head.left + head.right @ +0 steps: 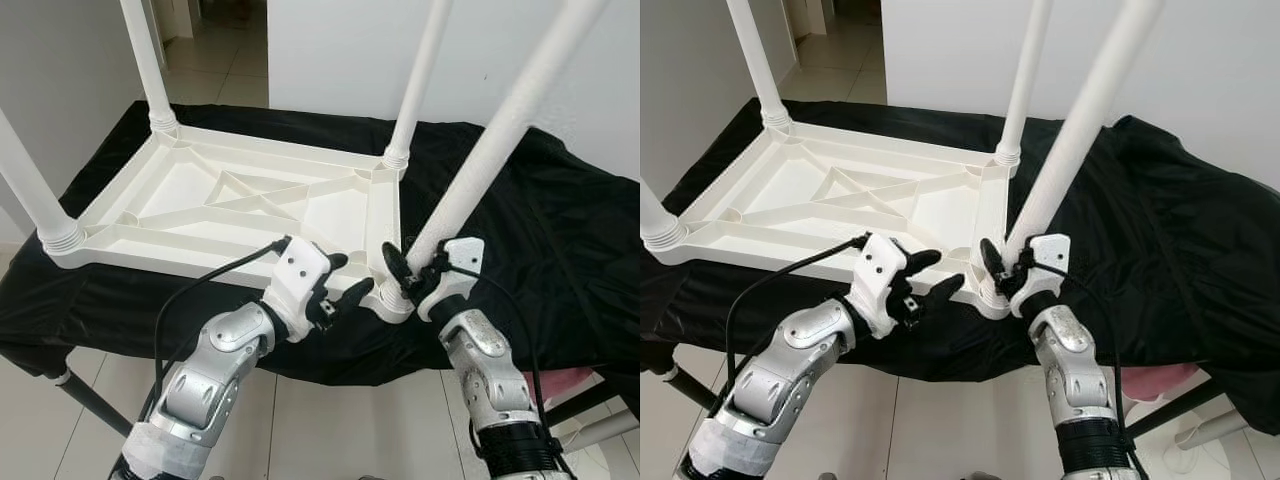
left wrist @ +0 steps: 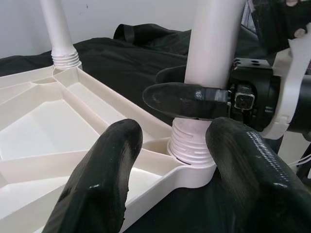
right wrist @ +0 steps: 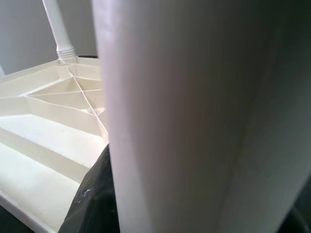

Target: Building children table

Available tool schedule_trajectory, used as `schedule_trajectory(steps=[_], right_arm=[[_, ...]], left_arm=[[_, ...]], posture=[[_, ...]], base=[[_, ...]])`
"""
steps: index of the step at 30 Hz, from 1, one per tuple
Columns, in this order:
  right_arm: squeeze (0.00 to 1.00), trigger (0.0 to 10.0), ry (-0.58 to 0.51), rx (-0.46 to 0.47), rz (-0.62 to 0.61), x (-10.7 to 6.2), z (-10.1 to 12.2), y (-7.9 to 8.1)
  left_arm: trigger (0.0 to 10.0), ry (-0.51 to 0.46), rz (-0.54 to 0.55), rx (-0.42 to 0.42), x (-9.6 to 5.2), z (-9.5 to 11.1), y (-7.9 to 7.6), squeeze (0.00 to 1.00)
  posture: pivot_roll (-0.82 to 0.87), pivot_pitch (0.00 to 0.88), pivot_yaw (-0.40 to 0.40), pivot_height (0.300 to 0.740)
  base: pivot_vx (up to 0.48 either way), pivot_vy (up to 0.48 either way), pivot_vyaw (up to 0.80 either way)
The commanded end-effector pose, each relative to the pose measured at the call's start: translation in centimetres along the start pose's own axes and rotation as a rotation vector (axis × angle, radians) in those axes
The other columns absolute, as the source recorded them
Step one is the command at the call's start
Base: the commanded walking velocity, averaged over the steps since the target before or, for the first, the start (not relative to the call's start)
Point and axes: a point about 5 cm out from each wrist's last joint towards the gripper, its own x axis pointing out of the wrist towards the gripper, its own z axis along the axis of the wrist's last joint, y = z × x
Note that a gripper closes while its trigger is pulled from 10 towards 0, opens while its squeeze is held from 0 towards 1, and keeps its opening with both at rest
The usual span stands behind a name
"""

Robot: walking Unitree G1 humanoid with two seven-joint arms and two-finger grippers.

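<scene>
A white plastic children's table (image 1: 250, 200) lies upside down on a black cloth, with its legs screwed in and pointing up. The near right leg (image 1: 500, 130) rises from a threaded socket (image 2: 192, 145) at the front corner. My right gripper (image 1: 415, 265) is shut on this leg just above the socket; one of its fingers (image 2: 184, 99) wraps the leg's front. In the right wrist view the leg (image 3: 194, 116) stands very close. My left gripper (image 1: 350, 275) is open just left of that corner, touching nothing, its fingers (image 2: 97, 179) spread before the socket.
Three more legs stand at the far left (image 1: 148, 60), far right (image 1: 420, 70) and near left (image 1: 30, 190) corners. The black cloth (image 1: 560, 220) drapes over the support's front edge. A dark metal strut (image 1: 85, 400) and tiled floor lie below.
</scene>
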Motion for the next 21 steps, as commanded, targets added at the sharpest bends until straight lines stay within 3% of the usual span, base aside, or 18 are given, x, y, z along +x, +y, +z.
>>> schedule_trajectory(steps=[1,10,21], right_arm=[[0.00,10.0,0.099,-0.047,0.039,-1.0,-2.3,0.7],[0.00,10.0,0.078,-0.127,0.099,-1.3,-2.3,1.7],[0.00,10.0,0.052,-0.153,0.101,-1.4,-2.2,1.9]], left_arm=[[10.0,-0.007,-0.015,-0.002,-0.1,0.2,-0.4,0.00],[10.0,-0.006,-0.009,0.001,-0.2,0.3,-0.2,0.00],[10.0,-0.006,-0.007,0.007,-0.1,0.4,0.1,0.00]], posture=[[-0.01,0.024,-0.052,0.740],[-0.01,0.026,-0.049,0.740],[0.00,0.031,-0.036,0.740]], base=[[0.000,0.000,0.00],[0.000,0.000,0.00],[0.000,0.000,0.00]])
